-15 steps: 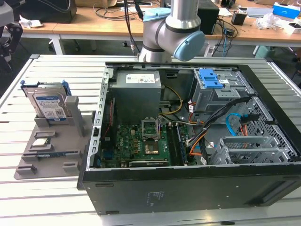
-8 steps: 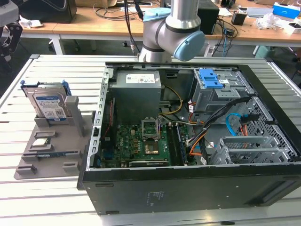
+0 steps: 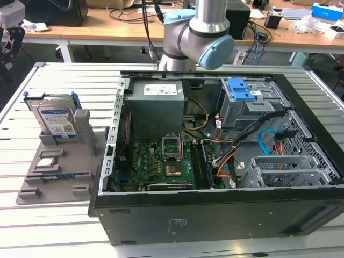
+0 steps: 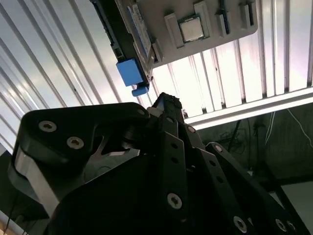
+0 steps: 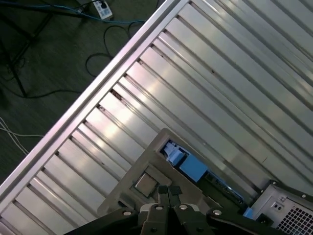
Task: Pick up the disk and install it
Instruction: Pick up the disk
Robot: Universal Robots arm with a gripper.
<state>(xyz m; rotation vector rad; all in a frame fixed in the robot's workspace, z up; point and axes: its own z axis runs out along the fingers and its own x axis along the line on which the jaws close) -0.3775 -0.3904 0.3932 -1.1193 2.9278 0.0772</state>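
One disk stands on edge in a slot of the grey holder, which probably keeps its top edge and blue side rails free for gripping. The holder lies on the slatted table, just beside the open computer case, at the exterior view's left. The gripper hangs above the holder, jaws closed on nothing and well apart from the disk. Inside the case is the drive cage with its blue latch.

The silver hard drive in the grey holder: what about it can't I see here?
- Exterior view: silver rectangular metal hard drive, lower part hidden inside the grey plastic holder.
- Second wrist view: drive edge-on, label face out of sight, its end cut off by the picture edge.
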